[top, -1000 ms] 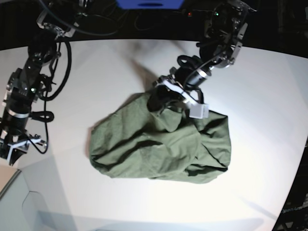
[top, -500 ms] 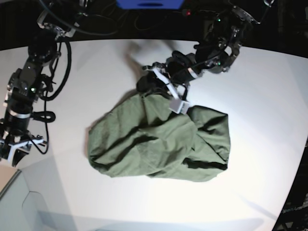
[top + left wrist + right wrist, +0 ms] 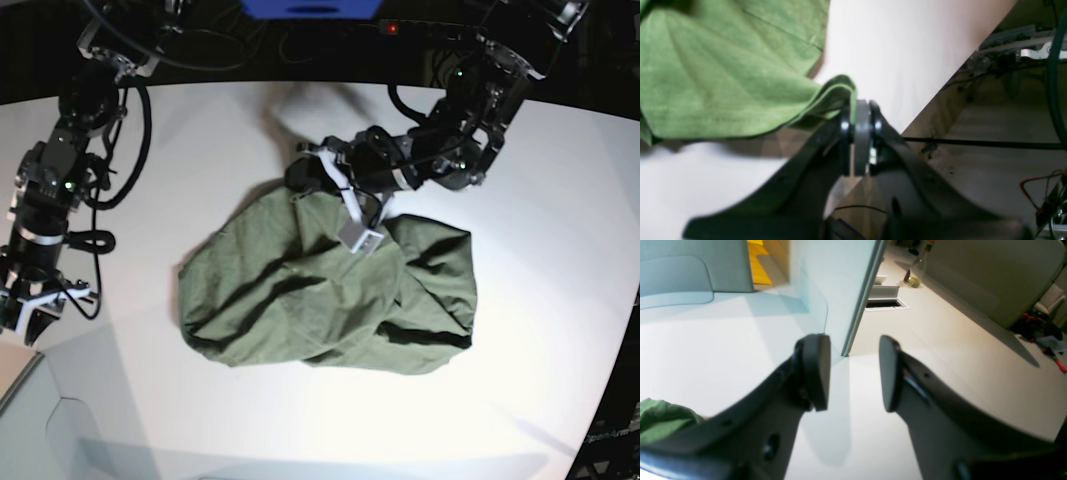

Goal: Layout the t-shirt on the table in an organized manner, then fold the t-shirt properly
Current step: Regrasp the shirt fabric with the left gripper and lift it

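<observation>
Spread and holding nothing, the right gripper [image 3: 853, 380] hangs over the left edge of the table [image 3: 560, 330], well apart from the t-shirt [image 3: 320, 300]; its arm [image 3: 50, 190] runs up that side; the olive-green shirt lies crumpled in a wrinkled heap near the middle of the surface; at the heap's far edge the left gripper [image 3: 858, 110] is pressed together on a hemmed fold of the cloth, pinching it well above the tabletop.

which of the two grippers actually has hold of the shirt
The left gripper, on the base view's right: it is shut on the t-shirt edge. The right gripper is open and empty.
</observation>
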Available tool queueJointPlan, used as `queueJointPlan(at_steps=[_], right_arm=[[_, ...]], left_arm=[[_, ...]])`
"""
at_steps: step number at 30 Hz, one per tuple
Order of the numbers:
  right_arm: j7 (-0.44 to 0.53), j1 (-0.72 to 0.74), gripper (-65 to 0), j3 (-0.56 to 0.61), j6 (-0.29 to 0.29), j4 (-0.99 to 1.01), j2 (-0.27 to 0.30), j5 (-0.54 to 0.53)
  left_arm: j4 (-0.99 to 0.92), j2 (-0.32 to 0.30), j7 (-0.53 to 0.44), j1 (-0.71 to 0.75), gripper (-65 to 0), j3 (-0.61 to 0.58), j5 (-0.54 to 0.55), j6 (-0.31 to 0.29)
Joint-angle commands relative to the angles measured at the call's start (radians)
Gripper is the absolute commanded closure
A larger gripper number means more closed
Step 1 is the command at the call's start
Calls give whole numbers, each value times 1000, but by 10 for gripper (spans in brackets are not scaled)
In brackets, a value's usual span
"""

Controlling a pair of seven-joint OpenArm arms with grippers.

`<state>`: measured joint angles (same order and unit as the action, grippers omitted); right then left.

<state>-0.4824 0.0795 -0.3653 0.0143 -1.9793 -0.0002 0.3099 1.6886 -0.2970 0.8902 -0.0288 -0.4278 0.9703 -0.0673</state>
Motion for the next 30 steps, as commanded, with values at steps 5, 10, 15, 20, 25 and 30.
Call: queueJointPlan(at_steps=[5,10,15,20,25,30], right_arm=[[32,16,-248,1,-1,-15,7,1],[32,15,-248,18,-1,-16,7,1],[32,15,-248,27,-1,-16,7,1],[32,15,-248,30,-1,-16,7,1],[32,15,-248,36,-1,-15,7,1],[32,15,-248,36,-1,-13,7,1]], left_arm=[[5,2,-1,-16,-6,62,25,-16],[3,26,-3,-10,-130,119,28,-12],[6,38,1,-10,-433,137,29,-15],[61,34,-6,2,-432,143,31,-16],[183,5,-7,19,-431,145,20,-16],[204,-21,-10,13,-431,174,20,-7]])
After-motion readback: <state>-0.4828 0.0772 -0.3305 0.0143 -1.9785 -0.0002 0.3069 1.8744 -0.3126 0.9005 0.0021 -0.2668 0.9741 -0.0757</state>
